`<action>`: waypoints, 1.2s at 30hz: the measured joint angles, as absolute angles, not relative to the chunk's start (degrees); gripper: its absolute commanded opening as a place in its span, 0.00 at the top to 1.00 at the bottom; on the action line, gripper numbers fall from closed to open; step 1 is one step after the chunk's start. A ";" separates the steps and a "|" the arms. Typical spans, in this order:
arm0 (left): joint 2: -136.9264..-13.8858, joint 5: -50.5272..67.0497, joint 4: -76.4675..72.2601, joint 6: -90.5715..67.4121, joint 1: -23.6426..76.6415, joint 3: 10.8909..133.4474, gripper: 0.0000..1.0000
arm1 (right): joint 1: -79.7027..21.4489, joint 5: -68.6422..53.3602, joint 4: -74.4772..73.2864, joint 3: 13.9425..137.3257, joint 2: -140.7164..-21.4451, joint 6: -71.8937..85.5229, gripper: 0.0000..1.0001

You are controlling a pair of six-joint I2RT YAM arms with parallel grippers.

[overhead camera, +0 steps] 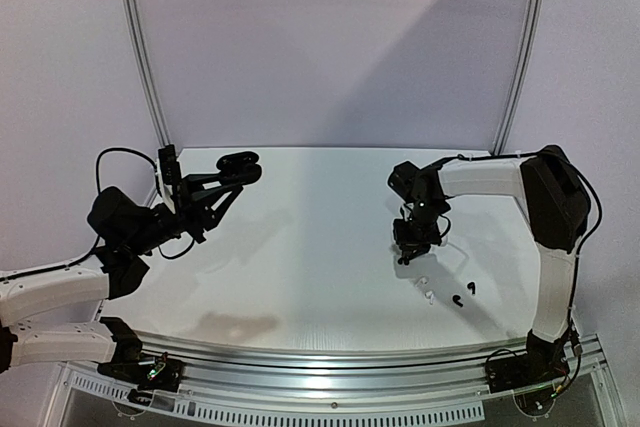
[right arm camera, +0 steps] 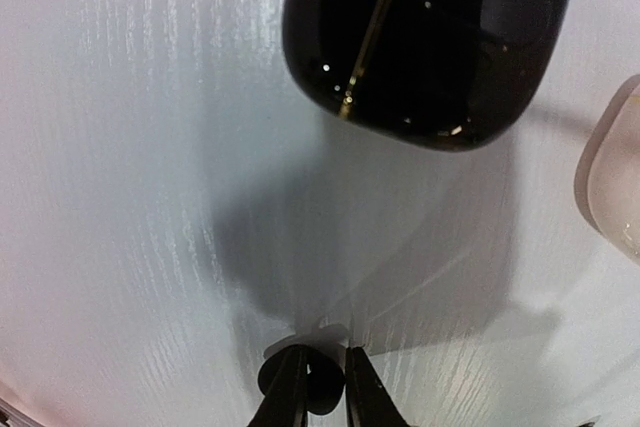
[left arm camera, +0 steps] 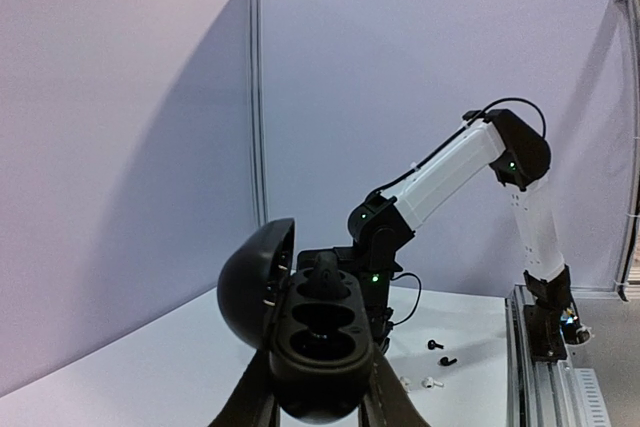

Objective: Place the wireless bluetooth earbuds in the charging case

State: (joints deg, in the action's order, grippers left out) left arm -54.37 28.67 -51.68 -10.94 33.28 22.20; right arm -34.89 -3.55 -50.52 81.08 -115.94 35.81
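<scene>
The left end effector (left arm camera: 320,399) is closed tight on the open black charging case (left arm camera: 320,332) and holds it in the air above the left part of the table (overhead camera: 300,277), with the lid standing open at the side. One of the two wells has a dark piece in it, which may be an earbud, but the view is too dark to be sure. The right end effector (right arm camera: 318,394) points down at the right side of the table, its fingers almost together, and a small black earbud (right arm camera: 300,379) lies at the tips, not yet gripped. This earbud is well apart from the open case, with a wide stretch of table between the two arms. Near the right end effector, toward the robot, lie a white earbud (overhead camera: 424,282), a second white earbud (overhead camera: 430,297), a loose black earbud (overhead camera: 457,300) and a second loose black earbud (overhead camera: 471,288). A closed black case (right arm camera: 430,37) and the edge of a white case (right arm camera: 612,187) lie on the table below the right wrist. The table is white with a fine grain. The walls (overhead camera: 330,37) are pale lilac, with aluminium posts (overhead camera: 145,57) and a metal rail (overhead camera: 350,362) along the near edge.
</scene>
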 measured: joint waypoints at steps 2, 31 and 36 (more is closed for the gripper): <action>-54.37 28.67 -51.66 -10.94 33.26 22.17 1.00 | -35.03 -3.55 -50.52 80.73 -115.70 35.99 0.86; -54.33 28.64 -51.59 -10.96 33.17 21.67 1.00 | -36.53 -4.91 -53.32 78.04 -113.73 39.38 0.87; -54.30 28.62 -51.57 -10.94 33.17 21.65 1.00 | -36.95 -5.26 -54.35 77.87 -113.73 39.40 0.87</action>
